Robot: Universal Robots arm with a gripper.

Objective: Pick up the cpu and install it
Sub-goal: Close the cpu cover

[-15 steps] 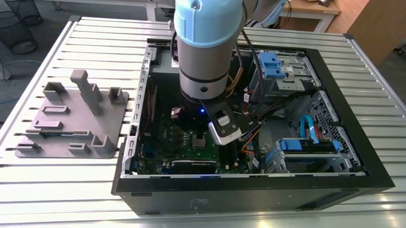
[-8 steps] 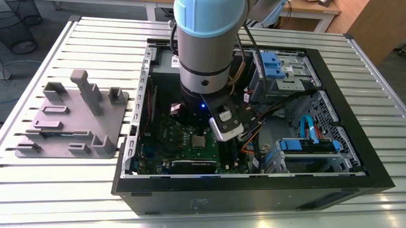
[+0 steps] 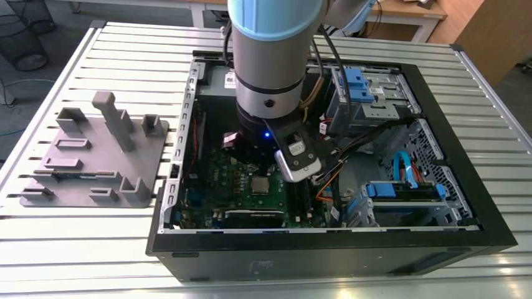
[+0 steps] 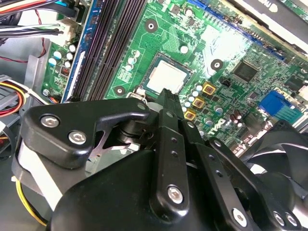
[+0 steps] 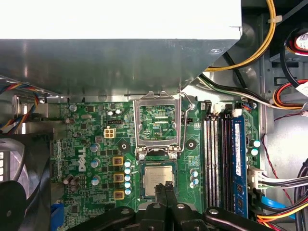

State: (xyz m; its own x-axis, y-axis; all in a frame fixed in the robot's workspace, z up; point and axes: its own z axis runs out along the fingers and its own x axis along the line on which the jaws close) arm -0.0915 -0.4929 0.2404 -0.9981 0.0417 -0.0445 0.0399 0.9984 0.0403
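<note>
1. Cpu lies flat inside the socket on the board, silver top up; in the exterior view it is a pale square near the middle of the board, inside the case.
2. Frame of the socket stands open, tilted up just beside the cpu, on the side away from the gripper; so I judge the cpu is placed but not locked.
3. Gripper hangs over the near edge of the cpu; its jaws are together, with only a thin dark line between the two fingers and nothing held there; whether the tip touches the metal top or is a little above it, I cannot tell.
4. Step in hand, in my judgement, is the seating of the cpu; to do it well, the chip must sit level and square, with all four edges parallel to the socket walls; in the first wrist view the visible edges seem parallel, but the fingers hide the near edge.
5. Force should be small and go straight down; a socket of this kind probably has fine contacts under the chip, so sliding, or a push on one edge only, may tilt the cpu and bend them.
6. Obstacles are near: memory slots are just beside the socket, and cables run close; the arm takes much of the case opening, so any side move should be short and slow.
7. Gray fixture lies on the table at the exterior view's left, well apart from the case.
</note>
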